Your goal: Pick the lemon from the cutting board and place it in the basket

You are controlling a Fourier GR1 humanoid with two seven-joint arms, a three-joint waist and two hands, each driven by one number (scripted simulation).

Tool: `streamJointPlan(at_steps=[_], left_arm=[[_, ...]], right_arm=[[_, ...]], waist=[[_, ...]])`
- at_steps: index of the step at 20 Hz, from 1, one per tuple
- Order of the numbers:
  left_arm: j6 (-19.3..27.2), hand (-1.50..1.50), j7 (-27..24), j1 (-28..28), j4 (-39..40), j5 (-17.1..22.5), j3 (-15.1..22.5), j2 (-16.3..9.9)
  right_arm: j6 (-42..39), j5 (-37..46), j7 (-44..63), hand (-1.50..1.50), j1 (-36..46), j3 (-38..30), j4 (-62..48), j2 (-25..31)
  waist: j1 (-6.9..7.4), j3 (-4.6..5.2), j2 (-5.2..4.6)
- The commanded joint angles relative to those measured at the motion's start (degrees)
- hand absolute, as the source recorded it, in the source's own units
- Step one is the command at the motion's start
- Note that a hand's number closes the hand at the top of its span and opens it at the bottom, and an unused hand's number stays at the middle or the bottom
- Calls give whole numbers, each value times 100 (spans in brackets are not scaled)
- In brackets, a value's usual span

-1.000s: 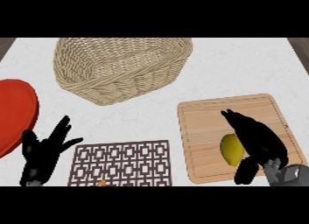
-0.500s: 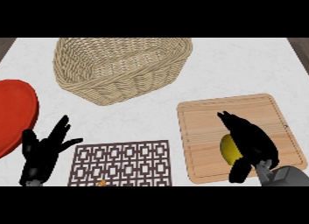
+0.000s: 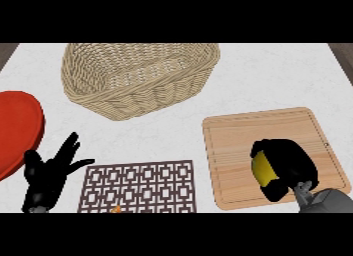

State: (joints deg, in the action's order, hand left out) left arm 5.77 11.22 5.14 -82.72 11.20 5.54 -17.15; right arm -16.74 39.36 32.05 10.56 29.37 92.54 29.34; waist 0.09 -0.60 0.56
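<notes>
White marbled counter top (image 3: pixel 282 80) fills the view, with dark wood strips showing at the 10 and 2 o'clock corners. Woven tan wicker basket (image 3: pixel 138 77) sits at 12 o'clock, slightly left of centre, its open mouth facing up and its near wall sloping toward the lower left. Pale rectangular wooden cutting board (image 3: pixel 267 137) lies at 4 o'clock, well apart from the basket, with a thin groove running inside its edge. Yellow lemon (image 3: pixel 263 167) is on the lower middle part of that board; only its left side shows, a curved yellow strip. Right hand (image 3: pixel 290 162), black, comes in from 5 o'clock on a grey forearm and is curled over the lemon from the right and from above, fingers arched over the top of the fruit and thumb below it, so the hand is closed round the lemon and hides most of it. Whether the lemon is lifted clear of the board or resting on it, cannot tell. Left hand (image 3: pixel 50 172), black, shows at 8 o'clock with fingers spread and pointing up, wide and holding nothing, resting. Round red plate (image 3: pixel 5 135) lies at 9 o'clock, cut off by the left edge, its lower right rim just beside the left hand. Dark brown lattice-patterned trivet (image 3: pixel 138 185) lies at 6 to 7 o'clock between the left hand and the board, with a small orange fleck at its lower edge
</notes>
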Motion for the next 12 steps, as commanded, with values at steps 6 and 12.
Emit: streamJointPlan(at_steps=[6, 12], left_arm=[[-144, 0, 250, 97, 373, -113, 110, 63], [-262, 0, 383, -95, 163, -133, 253, -36]], right_arm=[[33, 885, 317, 150, 274, 770, -43, -836], [-331, 1337, 1459, 150, 1236, 2434, -403, -2872]], waist=[[56, 64, -64], [680, 85, -124]])
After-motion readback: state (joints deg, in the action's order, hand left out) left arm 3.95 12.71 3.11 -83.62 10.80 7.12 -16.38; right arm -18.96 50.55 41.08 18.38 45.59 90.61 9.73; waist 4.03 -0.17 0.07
